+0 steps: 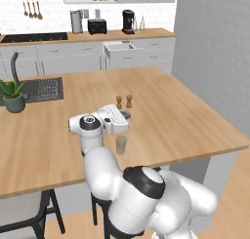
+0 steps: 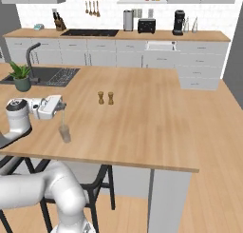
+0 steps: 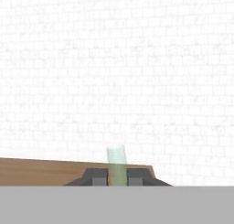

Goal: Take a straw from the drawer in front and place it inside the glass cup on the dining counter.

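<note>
The glass cup (image 1: 121,144) (image 2: 65,134) stands on the dining counter (image 1: 176,121) (image 2: 142,118) near its front edge. My gripper (image 1: 126,116) (image 2: 62,105) (image 3: 117,176) hovers just above the cup, turned sideways and shut on the straw (image 2: 63,118). In the right base view the thin pale straw hangs straight down from the fingers, and its lower end reaches the cup's mouth. The straw (image 3: 116,161) shows as a pale stub between the two dark fingertips in the hand view. The drawer is open in the back wall counter.
Two small brown shakers (image 1: 123,102) (image 2: 105,98) stand behind the cup. A built-in sink (image 1: 44,89) and a potted plant (image 1: 13,94) sit at the counter's left. A dark stool (image 2: 102,179) stands under the front edge. The wall counter (image 2: 142,35) holds a toaster.
</note>
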{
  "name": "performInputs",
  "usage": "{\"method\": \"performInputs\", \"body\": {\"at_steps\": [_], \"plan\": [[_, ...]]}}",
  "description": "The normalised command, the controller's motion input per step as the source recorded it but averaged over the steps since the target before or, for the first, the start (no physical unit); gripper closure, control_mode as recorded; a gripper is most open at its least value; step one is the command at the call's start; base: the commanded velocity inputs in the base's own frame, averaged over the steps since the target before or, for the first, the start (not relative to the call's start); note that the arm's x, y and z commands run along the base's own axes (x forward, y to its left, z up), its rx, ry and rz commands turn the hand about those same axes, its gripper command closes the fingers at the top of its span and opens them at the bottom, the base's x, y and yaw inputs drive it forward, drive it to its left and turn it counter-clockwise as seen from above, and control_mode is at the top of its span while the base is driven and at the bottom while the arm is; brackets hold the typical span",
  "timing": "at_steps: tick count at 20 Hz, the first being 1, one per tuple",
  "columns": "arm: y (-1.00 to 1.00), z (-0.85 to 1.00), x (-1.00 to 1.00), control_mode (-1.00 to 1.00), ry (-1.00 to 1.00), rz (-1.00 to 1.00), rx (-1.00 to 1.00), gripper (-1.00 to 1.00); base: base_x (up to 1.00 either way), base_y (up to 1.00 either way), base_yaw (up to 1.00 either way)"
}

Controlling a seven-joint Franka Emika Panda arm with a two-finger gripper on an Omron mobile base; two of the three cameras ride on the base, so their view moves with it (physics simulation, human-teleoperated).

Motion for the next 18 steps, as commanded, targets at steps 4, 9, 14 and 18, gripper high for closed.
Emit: {"method": "performInputs", "body": {"at_steps": [4,9,14,18], "plan": [[0.0,-0.3,-0.05,-1.0,-0.01,0.0,0.0,1.0,0.0,0.0,0.0],[0.0,-0.13,0.03,-1.0,-0.07,0.0,0.0,1.0,0.0,0.0,0.0],[0.02,0.01,0.22,-1.0,-0.13,0.0,0.0,1.0,0.0,0.0,0.0],[0.11,0.09,0.25,-1.0,-0.14,0.0,0.0,1.0,0.0,0.0,0.0]]}}
